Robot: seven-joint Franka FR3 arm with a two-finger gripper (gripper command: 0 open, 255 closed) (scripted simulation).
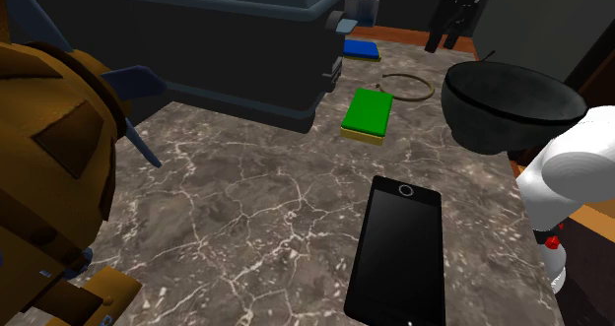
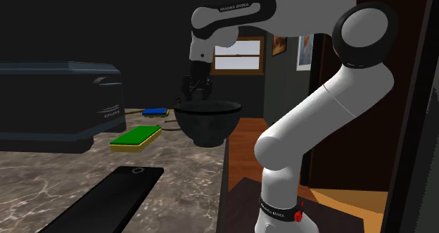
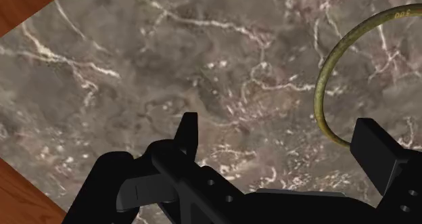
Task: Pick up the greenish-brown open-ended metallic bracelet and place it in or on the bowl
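The greenish-brown bracelet (image 1: pixel 404 86) is a thin open ring lying flat on the marble counter, between the green sponge and the dark bowl (image 1: pixel 512 105). My black gripper (image 1: pixel 439 38) hangs above the counter's far end, beyond the bracelet and behind the bowl. In the wrist view the fingers (image 3: pixel 188 131) stand wide apart and the gripper (image 3: pixel 280 138) is open and holds nothing. Mostly bare marble lies between the fingers. The bracelet's arc (image 3: pixel 330 74) curves just inside one finger and runs behind its tip. From the second exterior view the gripper (image 2: pixel 197 89) hovers just behind the bowl's rim (image 2: pixel 207 110).
A green sponge (image 1: pixel 367 112) and a blue one (image 1: pixel 361 48) lie near the bracelet. A big dark box (image 1: pixel 237 38) stands at the back. A black phone (image 1: pixel 396 253) lies near the front, and a brown object (image 1: pixel 49 176) stands on the shoulder view's left. Wooden floor (image 3: pixel 20 195) shows past the counter's edge.
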